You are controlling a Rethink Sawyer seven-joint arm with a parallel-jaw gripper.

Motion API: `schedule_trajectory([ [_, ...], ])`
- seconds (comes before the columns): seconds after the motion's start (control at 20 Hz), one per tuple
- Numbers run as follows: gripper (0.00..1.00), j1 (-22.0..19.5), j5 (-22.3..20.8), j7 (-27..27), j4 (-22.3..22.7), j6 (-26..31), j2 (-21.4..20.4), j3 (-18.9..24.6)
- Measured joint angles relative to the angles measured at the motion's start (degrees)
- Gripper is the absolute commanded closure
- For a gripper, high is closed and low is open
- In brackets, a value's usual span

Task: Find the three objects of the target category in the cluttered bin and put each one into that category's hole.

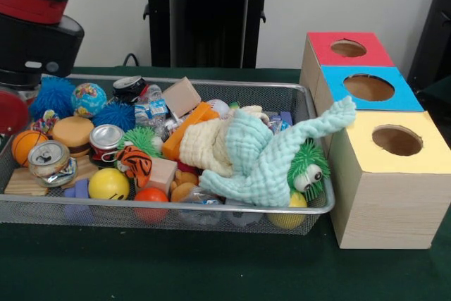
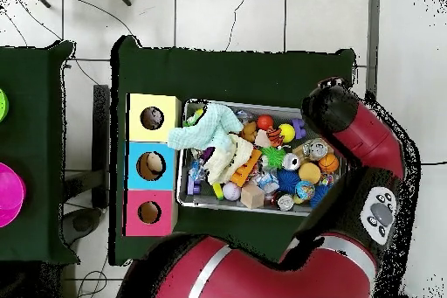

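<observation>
Risk, cloths: the mint waffle cloth (image 1: 264,156) is draped over the wire bin's (image 1: 310,107) 3 o'clock rim towards the yellow box (image 1: 391,174); it is judged likely to snag and drag neighbours out if lifted by one corner.
Risk, burial: items are hidden beneath the cream cloth (image 1: 204,147), so a target could be missed.
Risk, rolling: the yellow smiley ball (image 1: 108,184), orange ball (image 1: 151,195) and basketball (image 1: 27,144) are smooth and round; a slip from a pinch is judged likely.
Risk, cans: the crushed cans (image 1: 49,160) are thin metal, dented, irregular.
Textures: blue spiky balls (image 1: 53,96) are soft and bristled; wooden blocks (image 1: 182,96) are hard and flat-faced.
Target category: not identifiable; all candidates lie in the bin.
Holes: round, in red (image 1: 349,48), blue (image 1: 368,87) and yellow lids, at 3 o'clock of the bin in the front view.
End effector: hidden by the arm (image 2: 358,133) over the bin's 3 o'clock end in the overhead view; whether parted or closed cannot be told.
Table (image 1: 211,266): covered in dark green cloth.
</observation>
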Motion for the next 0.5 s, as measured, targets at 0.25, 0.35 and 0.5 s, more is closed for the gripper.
schedule_trajectory([
  [0.25,0.0,2.02,2.33,2.61,0.08,1.77,-0.26,-0.56],
  [0.35,0.0,2.74,3.28,3.42,0.31,1.91,-0.65,-0.5],
  [0.5,0.0,3.9,5.03,4.48,1.34,1.93,-1.86,-0.16],
])
